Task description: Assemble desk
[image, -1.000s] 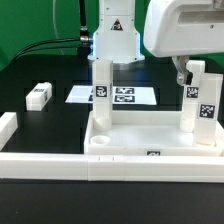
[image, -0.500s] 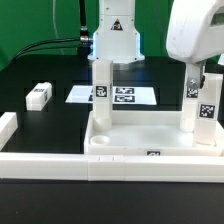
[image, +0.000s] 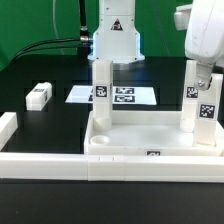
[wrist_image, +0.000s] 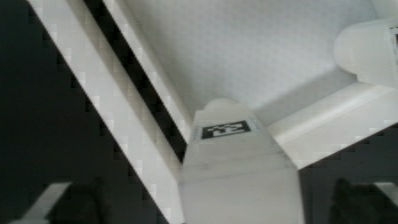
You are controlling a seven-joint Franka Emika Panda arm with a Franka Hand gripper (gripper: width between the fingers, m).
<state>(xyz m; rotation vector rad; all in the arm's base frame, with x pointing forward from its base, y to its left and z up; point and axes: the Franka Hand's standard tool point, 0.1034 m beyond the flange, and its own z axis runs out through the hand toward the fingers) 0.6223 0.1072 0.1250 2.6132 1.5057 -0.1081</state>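
Note:
The white tray-like tabletop [image: 150, 135] lies upside-down-open at the front, against the border rail. Two white tagged legs stand upright in its far corners: one at the exterior view's left [image: 101, 95], one at the right [image: 203, 112]. My gripper [image: 204, 72] hangs over the top of a third upright leg, in the near right corner. In the wrist view that leg [wrist_image: 240, 170] stands between my dark fingers [wrist_image: 54, 200], with dark gaps either side, so my gripper [wrist_image: 210, 205] is open around it. A fourth leg [image: 38, 95] lies loose on the table at the left.
The marker board [image: 130, 96] lies behind the tabletop by the robot base. A long white border rail [image: 60, 163] runs along the front, with a short rail piece [image: 6, 127] at the left. The rail also shows in the wrist view [wrist_image: 89, 90].
My gripper has turned in place over the top of the near right leg. The legs and tabletop have not moved.

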